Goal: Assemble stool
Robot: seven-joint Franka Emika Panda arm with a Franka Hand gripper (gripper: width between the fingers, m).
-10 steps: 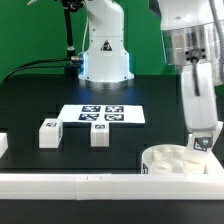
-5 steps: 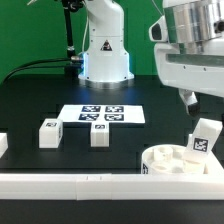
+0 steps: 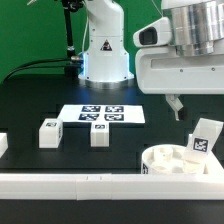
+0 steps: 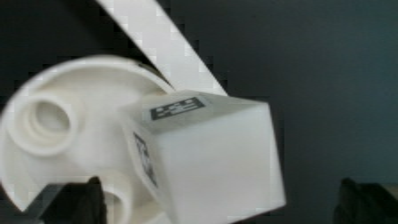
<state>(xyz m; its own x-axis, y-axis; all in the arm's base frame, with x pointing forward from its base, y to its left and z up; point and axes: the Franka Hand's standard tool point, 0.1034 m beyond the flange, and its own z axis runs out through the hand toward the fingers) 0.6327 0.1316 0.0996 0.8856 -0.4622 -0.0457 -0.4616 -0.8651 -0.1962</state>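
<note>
The round white seat (image 3: 172,160) lies at the exterior view's right, against the front rail. One blocky white leg (image 3: 204,138) with a square tag stands in it, leaning slightly. My gripper (image 3: 178,106) hangs open above that leg, touching nothing. The wrist view looks down on the leg (image 4: 210,150) and the seat (image 4: 63,115), with my dark fingertips (image 4: 71,200) wide apart on either side of the leg. Two more tagged legs (image 3: 48,133) (image 3: 98,134) stand loose on the black table.
The marker board (image 3: 102,115) lies flat behind the loose legs. A long white rail (image 3: 90,183) runs along the front edge. Another white part (image 3: 3,146) shows at the exterior view's left edge. The arm's base (image 3: 105,55) stands at the back.
My gripper has opened, let go of the leg and risen up. The leg stays standing in the seat.
</note>
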